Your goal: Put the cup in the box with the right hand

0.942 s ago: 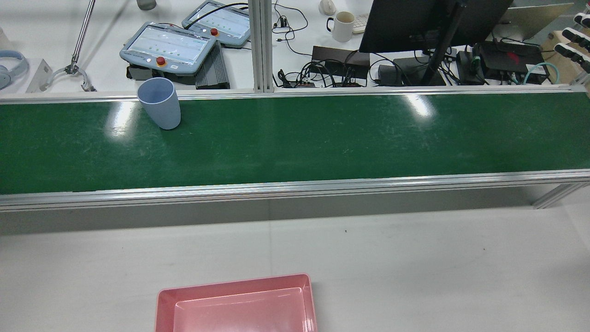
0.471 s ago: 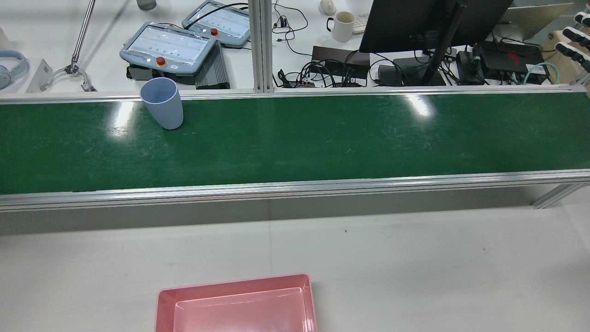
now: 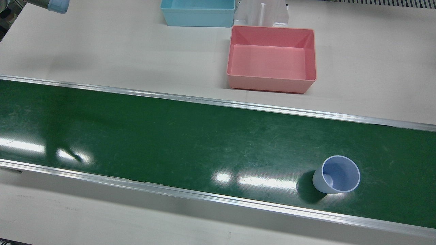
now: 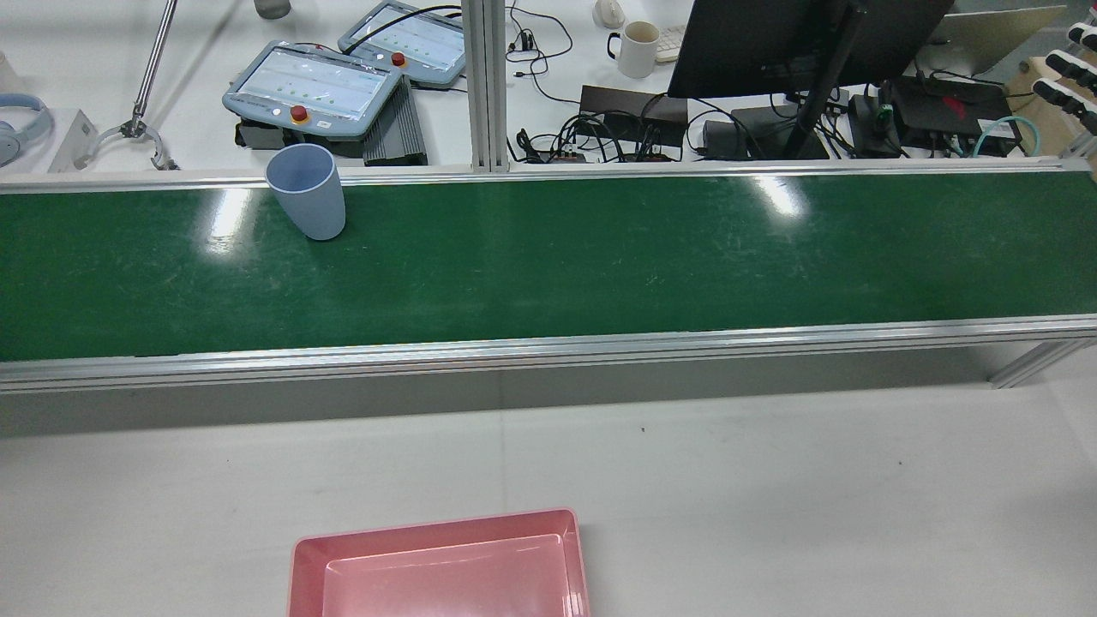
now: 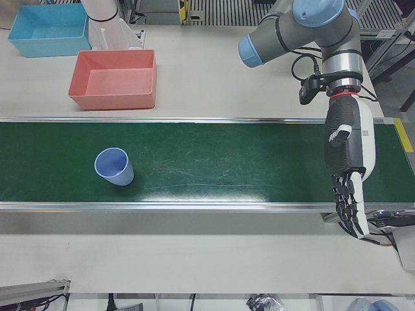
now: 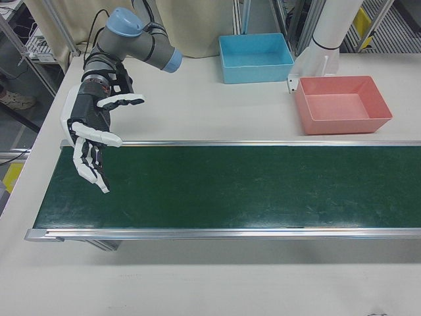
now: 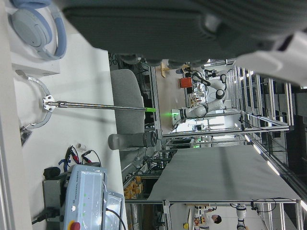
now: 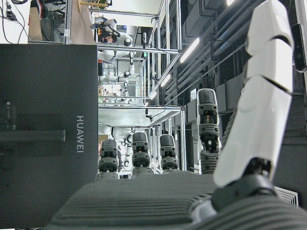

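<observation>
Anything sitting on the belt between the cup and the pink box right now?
Nothing: in the front view, only bare green belt, its rail and white tabletop lie between the cup and the pink box.

A matt plastic cup (image 3: 336,175) is seen on the glossy, scuffed green belt (image 3: 190,136), framed by brushed metal rails (image 3: 218,102).

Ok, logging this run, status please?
Both hands open, right hand over its belt end. Cup upright on belt, untouched. Pink box empty. Nothing in the way.

Both hands, left hand (image 5: 348,175) and right hand (image 6: 92,141), hang empty (fingers spread).
</observation>
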